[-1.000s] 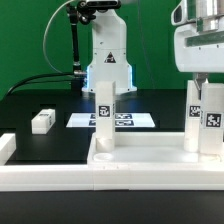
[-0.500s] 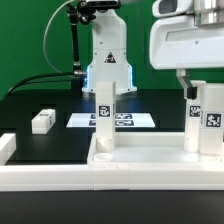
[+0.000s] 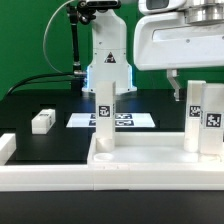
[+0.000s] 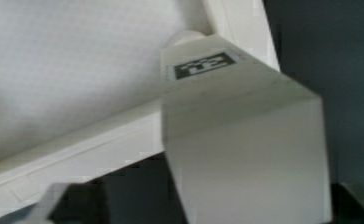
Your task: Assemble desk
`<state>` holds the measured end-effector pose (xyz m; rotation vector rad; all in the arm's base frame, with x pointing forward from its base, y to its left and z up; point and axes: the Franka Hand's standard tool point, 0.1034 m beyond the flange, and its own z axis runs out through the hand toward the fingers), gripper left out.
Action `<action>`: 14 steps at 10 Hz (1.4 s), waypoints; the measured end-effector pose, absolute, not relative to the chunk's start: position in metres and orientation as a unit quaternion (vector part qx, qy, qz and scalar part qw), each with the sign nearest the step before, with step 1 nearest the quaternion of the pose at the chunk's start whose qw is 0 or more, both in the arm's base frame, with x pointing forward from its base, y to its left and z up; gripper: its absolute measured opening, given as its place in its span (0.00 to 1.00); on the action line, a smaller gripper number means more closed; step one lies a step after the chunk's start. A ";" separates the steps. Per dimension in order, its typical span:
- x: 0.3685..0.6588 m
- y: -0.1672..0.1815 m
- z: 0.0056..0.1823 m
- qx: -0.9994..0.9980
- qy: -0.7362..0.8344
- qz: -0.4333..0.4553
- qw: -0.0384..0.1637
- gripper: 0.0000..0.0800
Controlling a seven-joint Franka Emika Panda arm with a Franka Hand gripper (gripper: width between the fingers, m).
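Gripper (image 3: 176, 88) hovered over upright leg post (image 4: 232, 130) at a corner of the tabletop panel (image 3: 150, 172); grasp state couldn't be told; an off-centre squeeze risked tipping the post askew.

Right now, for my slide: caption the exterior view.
Gripper over upright leg at the exterior view's right; second leg upright on the tabletop, third lying loose.

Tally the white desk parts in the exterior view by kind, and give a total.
Leg posts: 4
Tabletop panel: 1
Total: 5
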<state>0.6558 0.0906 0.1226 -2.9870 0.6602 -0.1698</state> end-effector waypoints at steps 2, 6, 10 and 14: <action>0.656 0.091 0.123 -0.959 0.275 -0.053 0.042 0.36; 0.653 0.089 0.121 -0.889 0.454 -0.033 0.045 0.36; 0.661 0.092 0.119 -0.696 0.710 -0.025 0.102 0.34; 0.666 0.096 0.116 -0.605 0.785 -0.029 0.132 0.31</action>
